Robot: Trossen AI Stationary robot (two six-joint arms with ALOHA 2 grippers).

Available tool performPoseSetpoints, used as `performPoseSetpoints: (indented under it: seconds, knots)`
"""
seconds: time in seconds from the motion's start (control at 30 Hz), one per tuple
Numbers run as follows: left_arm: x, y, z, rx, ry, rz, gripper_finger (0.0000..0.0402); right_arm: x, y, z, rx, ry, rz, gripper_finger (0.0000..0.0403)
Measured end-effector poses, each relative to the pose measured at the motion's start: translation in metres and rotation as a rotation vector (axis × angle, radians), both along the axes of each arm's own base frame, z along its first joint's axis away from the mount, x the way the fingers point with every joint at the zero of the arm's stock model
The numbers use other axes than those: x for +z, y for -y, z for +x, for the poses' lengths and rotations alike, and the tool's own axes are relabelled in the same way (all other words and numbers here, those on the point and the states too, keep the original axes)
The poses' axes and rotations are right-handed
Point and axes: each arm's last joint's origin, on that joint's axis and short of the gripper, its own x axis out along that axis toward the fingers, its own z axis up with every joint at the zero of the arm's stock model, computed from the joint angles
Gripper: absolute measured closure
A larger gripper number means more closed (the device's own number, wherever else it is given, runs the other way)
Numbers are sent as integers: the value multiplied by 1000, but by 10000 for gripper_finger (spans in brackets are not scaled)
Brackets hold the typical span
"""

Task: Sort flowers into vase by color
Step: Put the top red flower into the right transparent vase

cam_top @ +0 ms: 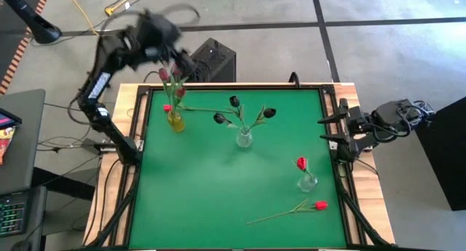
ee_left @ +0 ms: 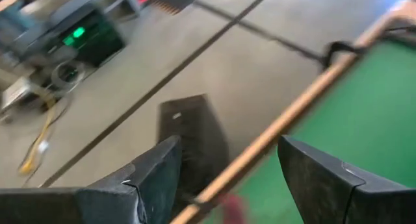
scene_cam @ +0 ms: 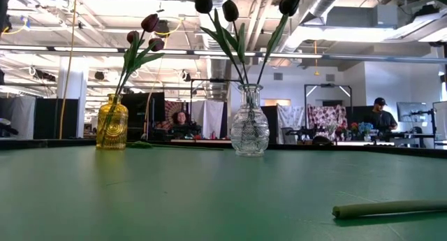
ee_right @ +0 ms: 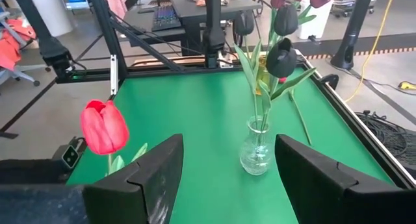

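So, on the left side the left arm is raised and bent over the far-left corner of the green tabletop (cam_top: 218,171), with the left claw (cam_top: 164,34) up above the yellow vase (cam_top: 175,121). Its wrist view shows the 2 fingers (ee_left: 153,178) spread wide with nothing between them, looking down past the tabletop's wooden edge at the floor and a dark box (cam_top: 213,60).

The yellow vase holds 3 pink-maroon tulips (cam_top: 170,76) on long green stems, leaning a bit, and another red tulip (cam_top: 167,108) lies flat just beside it with its stem running toward the middle. In the middle, a clear vase (cam_top: 245,139) has 3 dark blackish tulips (cam_top: 234,102) fanning out. Further right, a small clear vase (cam_top: 307,182) holds 1 red tulip (cam_top: 301,164), and near the front edge 1 more red tulip (cam_top: 320,205) lies flat on the green.

Over on the right, the right arm is raised and roughly level at the tabletop's right edge, right claw (cam_top: 329,131) pointing inward, fingers (ee_right: 159,165) spread apart and empty.
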Motion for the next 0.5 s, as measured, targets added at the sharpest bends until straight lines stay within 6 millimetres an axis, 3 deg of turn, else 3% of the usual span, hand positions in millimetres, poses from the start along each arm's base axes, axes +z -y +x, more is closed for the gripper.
performPoseSetpoints:
  seconds: [0.2,0.33,0.5]
  knots:
    - [-15,-76,-47,185,-64,-35,157,0,1,0,-26,0,0,133]
    - [-48,-120,-73,266,-93,-131,157,0,3,0,-56,0,-1,133]
    - [-105,-166,-94,345,-122,-188,157,0,4,1,-88,0,-2,133]
